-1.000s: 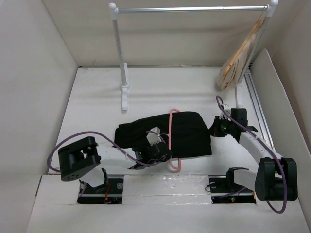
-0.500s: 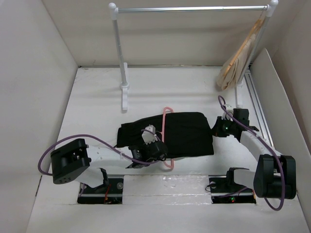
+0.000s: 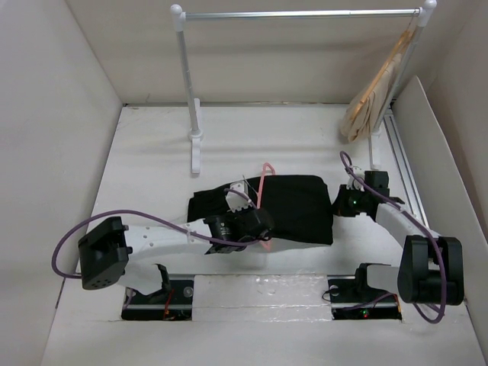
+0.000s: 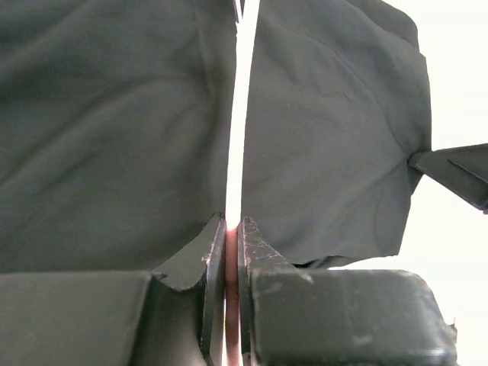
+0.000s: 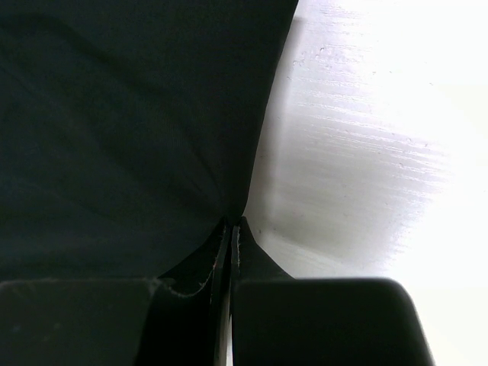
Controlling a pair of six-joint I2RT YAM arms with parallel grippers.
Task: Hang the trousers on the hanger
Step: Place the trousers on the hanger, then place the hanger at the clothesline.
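Far left first: nipping the thin pink plastic clothes hanger in the left gripper, jaws narrowed hard onto its near bar, standing it on edge, probably to work it through the cloth. Mid-scene, on the white table: seeing the large black soft-fabric trousers spread either side of that hanger. Over right: pinching the trousers' right edge in the right gripper, jaws squeezed onto fabric, likely anchoring it against dragging.

Ahead of me the trousers cover mid-desk. The rack post blocks 11 o'clock and the wooden hangers 1 o'clock; 12 o'clock between them lies open.
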